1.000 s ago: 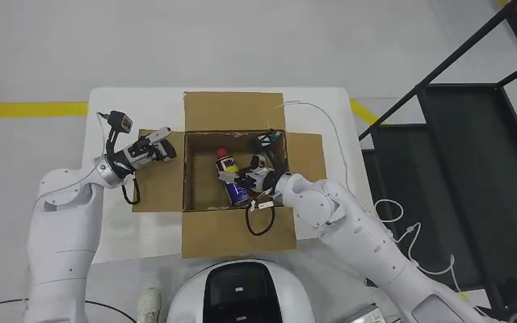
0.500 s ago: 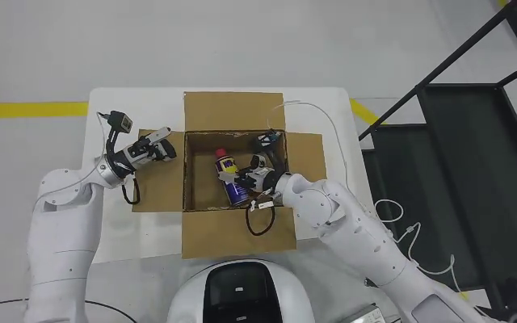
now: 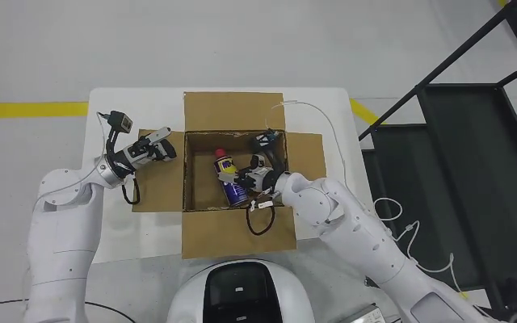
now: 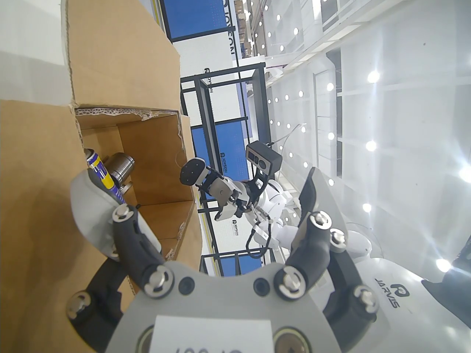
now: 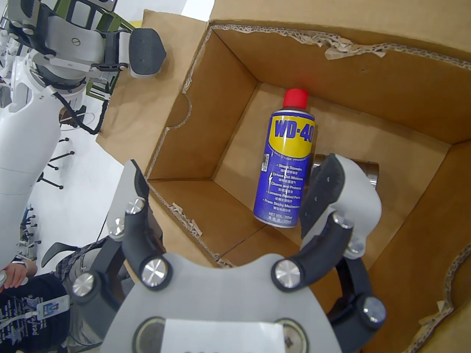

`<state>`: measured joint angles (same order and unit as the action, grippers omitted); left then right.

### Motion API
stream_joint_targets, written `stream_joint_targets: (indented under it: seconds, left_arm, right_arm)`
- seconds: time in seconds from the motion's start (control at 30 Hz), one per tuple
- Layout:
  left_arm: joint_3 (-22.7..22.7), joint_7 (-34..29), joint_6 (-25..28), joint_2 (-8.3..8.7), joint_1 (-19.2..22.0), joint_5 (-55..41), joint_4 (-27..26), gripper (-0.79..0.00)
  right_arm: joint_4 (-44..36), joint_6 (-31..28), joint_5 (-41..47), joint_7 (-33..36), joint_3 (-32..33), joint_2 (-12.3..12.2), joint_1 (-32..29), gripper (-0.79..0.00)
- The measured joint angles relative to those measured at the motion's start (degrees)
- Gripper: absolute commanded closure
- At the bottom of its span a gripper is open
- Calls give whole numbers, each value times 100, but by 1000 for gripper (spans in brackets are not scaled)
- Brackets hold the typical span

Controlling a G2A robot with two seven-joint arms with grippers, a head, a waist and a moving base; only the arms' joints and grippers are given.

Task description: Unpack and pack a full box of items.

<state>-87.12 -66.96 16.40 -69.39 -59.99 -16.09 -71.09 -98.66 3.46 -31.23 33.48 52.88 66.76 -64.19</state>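
Box (image 3: pixel 234 109) at centre of the top view, seemingly almost unpacked: spray can (image 3: pixel 229 179) and metal cylinder (image 5: pixel 369 169) remain inside. Right gripper (image 3: pixel 258 164) hangs above them, jaws wide and empty; left gripper (image 3: pixel 161 147) over the left flap, jaws likewise wide.

One cardboard box (image 3: pixel 158 187) sits on one table (image 3: pixel 133 234), with four flaps (image 3: pixel 233 110) folded out. Inside the box are two items: one spray can (image 3: pixel 230 179) and one metal cylinder (image 4: pixel 121 165). One white cable (image 3: pixel 325 121) runs from the right arm's wrist camera.
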Motion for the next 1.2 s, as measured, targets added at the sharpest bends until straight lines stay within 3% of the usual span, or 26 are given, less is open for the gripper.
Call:
stream_joint_targets:
  seconds: [0.37, 0.5, 1.2]
  left_arm:
    - [0, 0, 0, 0, 0, 0, 0, -785]
    - [0, 0, 0, 0, 0, 0, 0, -785]
    - [0, 0, 0, 0, 0, 0, 0, -785]
  right_arm:
    - [1471, -155, -345, 1020, -1226, 454, 1466, -785]
    - [2006, -137, -366, 987, -1537, 635, 1758, -785]
    - [2209, -94, -529, 754, -1597, 748, 1814, -785]
